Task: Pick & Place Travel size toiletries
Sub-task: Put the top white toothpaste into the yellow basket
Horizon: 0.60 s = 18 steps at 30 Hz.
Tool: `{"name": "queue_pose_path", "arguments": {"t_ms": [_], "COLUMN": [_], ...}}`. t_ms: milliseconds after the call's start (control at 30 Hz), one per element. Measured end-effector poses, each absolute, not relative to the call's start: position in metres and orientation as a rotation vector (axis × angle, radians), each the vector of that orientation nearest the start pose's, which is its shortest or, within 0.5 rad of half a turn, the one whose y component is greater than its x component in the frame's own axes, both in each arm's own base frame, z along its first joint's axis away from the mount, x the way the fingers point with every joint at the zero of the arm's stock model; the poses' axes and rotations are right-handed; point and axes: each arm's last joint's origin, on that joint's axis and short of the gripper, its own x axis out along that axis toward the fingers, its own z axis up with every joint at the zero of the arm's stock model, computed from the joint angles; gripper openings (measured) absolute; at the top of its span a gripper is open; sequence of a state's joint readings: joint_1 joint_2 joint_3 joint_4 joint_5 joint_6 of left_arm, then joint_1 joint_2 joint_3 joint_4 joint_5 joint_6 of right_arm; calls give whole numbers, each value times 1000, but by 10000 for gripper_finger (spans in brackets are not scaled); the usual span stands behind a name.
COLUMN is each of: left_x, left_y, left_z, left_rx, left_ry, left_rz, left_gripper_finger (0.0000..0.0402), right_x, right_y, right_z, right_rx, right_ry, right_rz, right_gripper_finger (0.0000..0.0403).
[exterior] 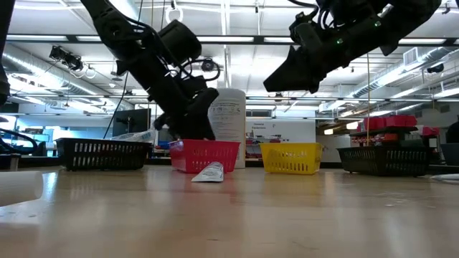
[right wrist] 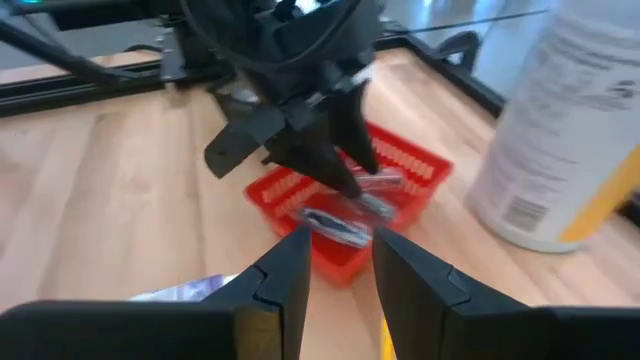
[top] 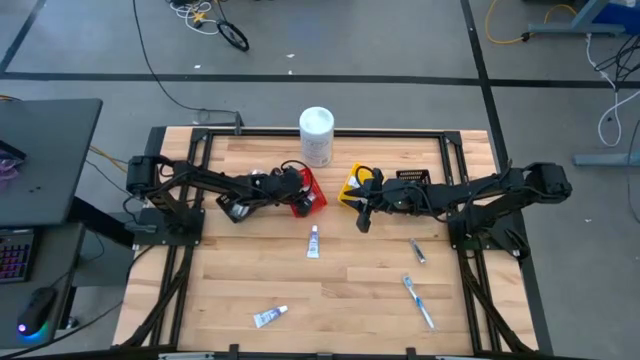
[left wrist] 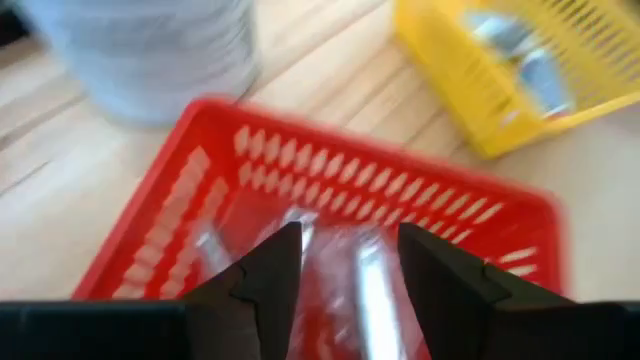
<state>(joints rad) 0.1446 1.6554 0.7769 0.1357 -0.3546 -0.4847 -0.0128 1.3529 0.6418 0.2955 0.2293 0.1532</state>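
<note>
Your left gripper (top: pixel 300 196) hangs over the red bin (top: pixel 312 192) near the middle of the wooden tabletop (top: pixel 350 290), fingers (left wrist: pixel 270 275) parted with nothing between them. Inside that bin lie clear-wrapped items (right wrist: pixel 345 215); what they are is hard to tell.

Your right gripper (top: pixel 362 218) hovers above the yellow bin (top: pixel 352 186), raised well clear of the surface in the low view. Its fingers (right wrist: pixel 285 270) stand a little apart and hold nothing.

A white canister (top: pixel 316 135) stands behind the two bins. Still loose on the tabletop: a small toothpaste tube (top: pixel 313 242) just in front of the red bin, a second tube (top: pixel 269 317) near the front edge, a toothbrush (top: pixel 419 302) at front right, and a small dark item (top: pixel 417 250) beyond it.
</note>
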Motion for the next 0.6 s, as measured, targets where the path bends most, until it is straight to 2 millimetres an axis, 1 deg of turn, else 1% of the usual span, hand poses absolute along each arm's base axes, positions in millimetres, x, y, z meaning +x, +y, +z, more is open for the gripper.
{"name": "queue_pose_path", "arguments": {"t_ms": [233,400,467,600], "left_x": [324,332,333,333], "left_y": [37,19,11,-9], "left_z": [167,178,180,179], "left_rx": [-276,-244,-260,-356], "left_ry": [456,346,329,328], "left_rz": [512,426,403,351], "left_gripper_finger": [169,164,163,162], "right_x": [276,276,276,276], "right_y": [-6,-6,-6,-6], "right_z": [208,208,209,208], "right_rx": [129,128,128,128], "right_ry": [408,401,401,402], "right_rz": [-115,-109,-109,-109], "right_gripper_finger": [120,119,119,119]}}
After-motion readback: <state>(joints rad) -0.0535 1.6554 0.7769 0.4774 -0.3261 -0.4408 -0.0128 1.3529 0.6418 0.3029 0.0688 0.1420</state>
